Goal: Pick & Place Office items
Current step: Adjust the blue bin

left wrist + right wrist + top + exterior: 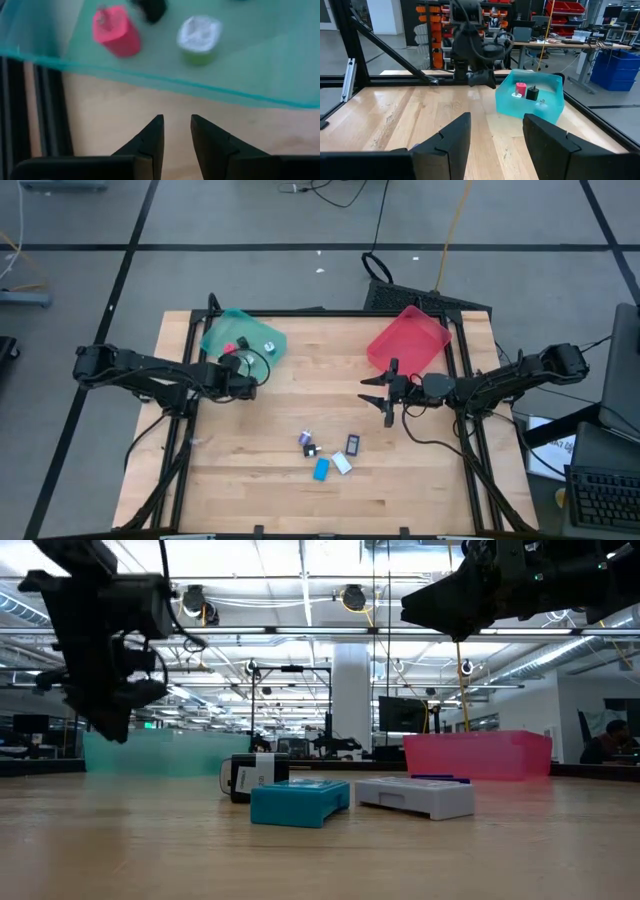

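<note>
The teal tray at the table's far left holds a red block, a black piece and a green piece with a white top. My left gripper hovers open and empty just near of that tray. Several small items lie on the wood near the table's middle: a purple piece, a dark blue block, a white block and a bright blue block. My right gripper hangs open and empty near the red tray.
Black frame rails run along the table's left and right sides. In the low view the bright blue block, the white block and a black piece sit on the table between both raised arms. Bare wood lies between the trays.
</note>
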Controlling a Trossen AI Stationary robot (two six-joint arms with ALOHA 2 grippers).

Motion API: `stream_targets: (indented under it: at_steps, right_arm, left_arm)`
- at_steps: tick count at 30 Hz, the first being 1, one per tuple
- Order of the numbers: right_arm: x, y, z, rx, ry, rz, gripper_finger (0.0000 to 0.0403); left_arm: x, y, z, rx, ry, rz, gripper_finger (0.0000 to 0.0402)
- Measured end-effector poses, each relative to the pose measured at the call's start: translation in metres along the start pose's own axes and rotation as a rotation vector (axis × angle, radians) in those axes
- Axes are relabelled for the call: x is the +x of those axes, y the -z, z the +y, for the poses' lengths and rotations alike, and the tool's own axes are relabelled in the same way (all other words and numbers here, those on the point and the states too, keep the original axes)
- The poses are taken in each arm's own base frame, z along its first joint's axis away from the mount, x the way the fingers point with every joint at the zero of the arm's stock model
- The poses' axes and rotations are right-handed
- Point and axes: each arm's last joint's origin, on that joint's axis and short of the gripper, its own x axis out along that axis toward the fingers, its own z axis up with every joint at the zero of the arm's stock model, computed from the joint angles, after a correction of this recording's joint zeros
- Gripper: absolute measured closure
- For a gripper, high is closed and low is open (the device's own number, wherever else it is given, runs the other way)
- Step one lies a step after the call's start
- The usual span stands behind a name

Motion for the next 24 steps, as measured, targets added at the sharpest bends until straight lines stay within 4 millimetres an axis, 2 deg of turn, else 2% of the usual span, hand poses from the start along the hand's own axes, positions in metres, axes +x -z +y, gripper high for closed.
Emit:
stream_targets:
  at_steps: [8, 16, 24]
  right_arm:
    - [0.000, 0.000, 0.000, 0.000, 0.000, 0.000, 0.0234]
    - [0.000, 0.000, 0.000, 0.000, 0.000, 0.000, 0.0234]
    - [0.000, 0.001, 0.000, -0.002, 0.000, 0.005, 0.0234]
  left_arm:
    - [0.036, 0.006, 0.015, -0.081, -0.035, 0.008, 0.0303]
    - [0.044, -0.004, 0.021, -0.101, -0.100, -0.095, 0.0304]
    - [0.050, -0.013, 0.028, -0.089, -0.149, -0.112, 0.0304]
